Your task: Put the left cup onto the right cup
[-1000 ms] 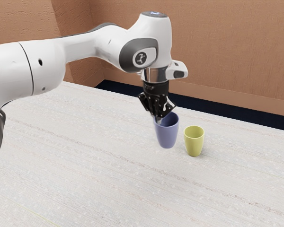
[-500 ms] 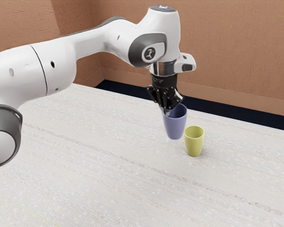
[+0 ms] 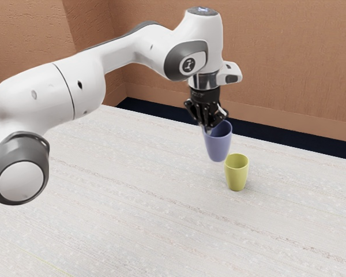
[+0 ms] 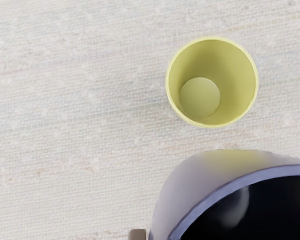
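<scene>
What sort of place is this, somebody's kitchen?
Probably a bare test room in a simulation, not a kitchen: a pale table, plain brown walls, a robot arm holding a purple cup near a yellow cup.

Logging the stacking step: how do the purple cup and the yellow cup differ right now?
The purple cup hangs in the air, held at its rim by the gripper; the yellow cup stands on the table. The purple cup is slightly tilted; the yellow cup is upright. Both are handleless and tapered, mouths up.

Lifted cup (image 3: pixel 218 145) hangs beside standing cup (image 3: pixel 236 172), higher, over the table (image 3: pixel 121 208).
</scene>
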`<action>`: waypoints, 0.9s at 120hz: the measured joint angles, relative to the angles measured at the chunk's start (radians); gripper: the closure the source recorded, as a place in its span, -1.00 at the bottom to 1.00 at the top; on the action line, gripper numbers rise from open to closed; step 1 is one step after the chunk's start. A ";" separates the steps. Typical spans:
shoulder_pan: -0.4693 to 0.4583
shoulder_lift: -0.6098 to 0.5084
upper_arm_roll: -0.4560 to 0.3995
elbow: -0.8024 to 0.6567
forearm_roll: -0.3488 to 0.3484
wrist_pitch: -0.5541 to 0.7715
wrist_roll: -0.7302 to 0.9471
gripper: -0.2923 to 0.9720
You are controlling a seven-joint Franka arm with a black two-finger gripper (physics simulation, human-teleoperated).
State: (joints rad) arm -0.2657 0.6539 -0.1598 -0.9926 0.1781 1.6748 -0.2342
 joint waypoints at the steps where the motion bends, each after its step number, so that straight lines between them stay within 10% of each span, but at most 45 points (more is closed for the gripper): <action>1: 0.000 0.002 0.000 0.003 0.001 0.000 0.000 0.70; 108: 0.000 0.124 -0.024 0.105 0.049 0.137 0.016 0.70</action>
State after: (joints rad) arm -0.2653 0.7781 -0.1842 -0.8871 0.2271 1.8114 -0.2177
